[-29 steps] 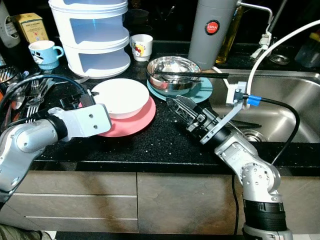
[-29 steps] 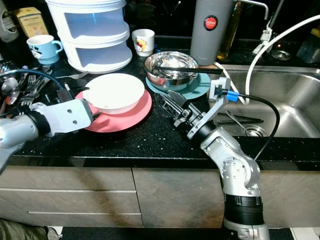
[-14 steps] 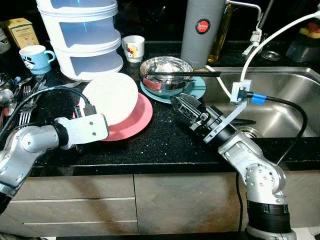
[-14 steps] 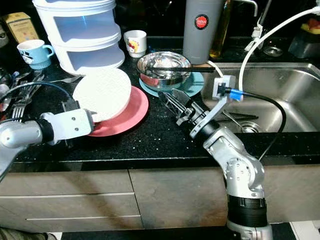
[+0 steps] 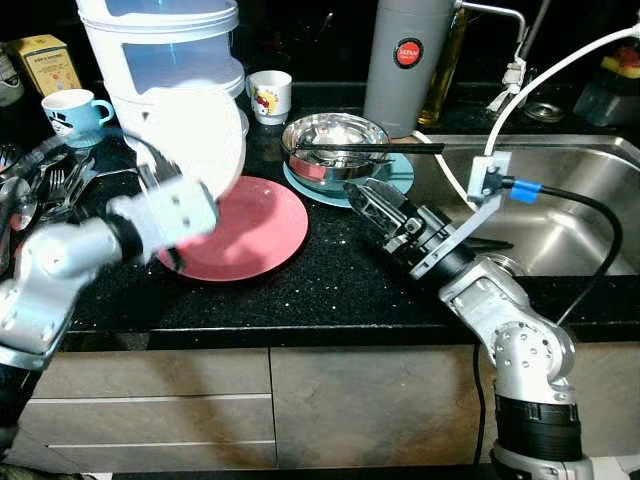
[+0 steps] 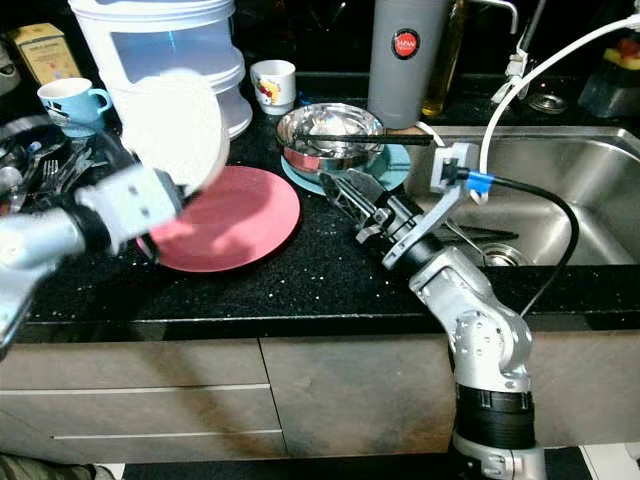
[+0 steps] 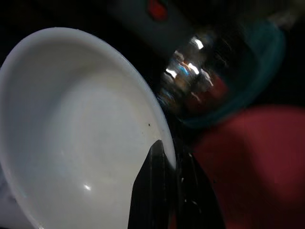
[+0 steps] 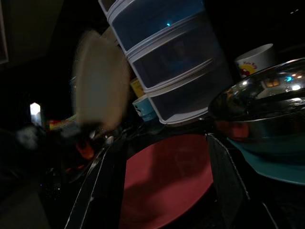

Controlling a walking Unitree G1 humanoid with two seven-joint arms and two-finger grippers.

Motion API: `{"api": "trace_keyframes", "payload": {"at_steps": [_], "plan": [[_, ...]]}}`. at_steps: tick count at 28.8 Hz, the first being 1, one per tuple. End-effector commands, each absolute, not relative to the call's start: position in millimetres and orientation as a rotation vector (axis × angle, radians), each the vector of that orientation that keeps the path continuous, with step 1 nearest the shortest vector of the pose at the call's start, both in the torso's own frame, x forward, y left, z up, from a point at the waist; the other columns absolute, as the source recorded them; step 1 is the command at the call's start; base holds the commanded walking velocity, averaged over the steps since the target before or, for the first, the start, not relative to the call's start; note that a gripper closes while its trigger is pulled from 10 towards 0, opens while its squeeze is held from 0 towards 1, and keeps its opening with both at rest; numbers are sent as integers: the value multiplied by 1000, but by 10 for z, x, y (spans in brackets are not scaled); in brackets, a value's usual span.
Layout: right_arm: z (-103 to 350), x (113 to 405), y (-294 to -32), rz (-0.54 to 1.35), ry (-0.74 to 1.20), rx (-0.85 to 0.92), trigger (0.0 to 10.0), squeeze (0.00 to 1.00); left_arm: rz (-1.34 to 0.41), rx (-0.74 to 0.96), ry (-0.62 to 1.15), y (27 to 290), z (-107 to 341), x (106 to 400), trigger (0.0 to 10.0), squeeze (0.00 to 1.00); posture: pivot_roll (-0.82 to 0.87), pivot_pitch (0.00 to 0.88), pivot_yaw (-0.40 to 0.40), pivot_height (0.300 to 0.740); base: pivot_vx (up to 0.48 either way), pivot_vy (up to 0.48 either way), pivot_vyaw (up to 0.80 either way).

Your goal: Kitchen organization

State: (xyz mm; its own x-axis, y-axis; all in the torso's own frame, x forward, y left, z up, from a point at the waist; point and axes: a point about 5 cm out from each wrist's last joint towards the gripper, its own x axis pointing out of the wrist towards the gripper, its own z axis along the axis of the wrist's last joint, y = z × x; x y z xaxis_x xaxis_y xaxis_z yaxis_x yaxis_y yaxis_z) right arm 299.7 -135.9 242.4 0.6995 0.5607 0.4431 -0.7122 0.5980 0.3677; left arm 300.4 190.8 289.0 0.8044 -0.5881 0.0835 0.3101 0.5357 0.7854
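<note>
White bowl [image 5: 190, 135] tilted above the pink plate [image 5: 243, 228], pinched by my left hand [image 7: 169, 183]; right hand [image 5: 370, 203] spread, just beside the plate.

A round pink plate [image 5: 244, 227] is laid flat on the speckled black stone worktop [image 5: 330, 285]. Beside it, toward the sink, a teal plate [image 5: 400, 178] is set; behind it, a white tiered plastic container [image 5: 170, 60] and a small white printed cup [image 5: 268, 95]; beyond, a blue mug [image 5: 72, 110].
</note>
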Motion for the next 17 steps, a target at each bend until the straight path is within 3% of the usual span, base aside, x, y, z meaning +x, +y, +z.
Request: {"api": "trace_keyframes", "payload": {"at_steps": [1,6,7,8,11,17], "plan": [[2435,3010,-1355,755,-301,572,10000,0,-530,817,-388,1892,2954,2988,0,0,99,0,4,740,0,0,0],[2422,3043,-1347,750,-301,594,10000,0,-461,456,-655,1727,3422,2816,0,0,115,0,2,740,0,0,0],[2418,3051,-1346,748,-301,602,10000,0,-451,312,-718,1691,3513,2761,2157,0,118,0,1,740,0,0,0],[2415,3056,-1345,747,-302,609,10000,0,-446,217,-752,1673,3561,2724,10000,0,118,0,1,740,0,0,0],[2410,3071,-1350,738,-304,626,10000,0,-401,80,-773,1679,3568,2681,10000,0,128,0,-4,740,0,0,0],[2411,3099,-1371,715,-311,650,10000,0,-409,68,-720,1654,3502,2670,10000,0,132,0,-2,740,0,-105,0]]}}
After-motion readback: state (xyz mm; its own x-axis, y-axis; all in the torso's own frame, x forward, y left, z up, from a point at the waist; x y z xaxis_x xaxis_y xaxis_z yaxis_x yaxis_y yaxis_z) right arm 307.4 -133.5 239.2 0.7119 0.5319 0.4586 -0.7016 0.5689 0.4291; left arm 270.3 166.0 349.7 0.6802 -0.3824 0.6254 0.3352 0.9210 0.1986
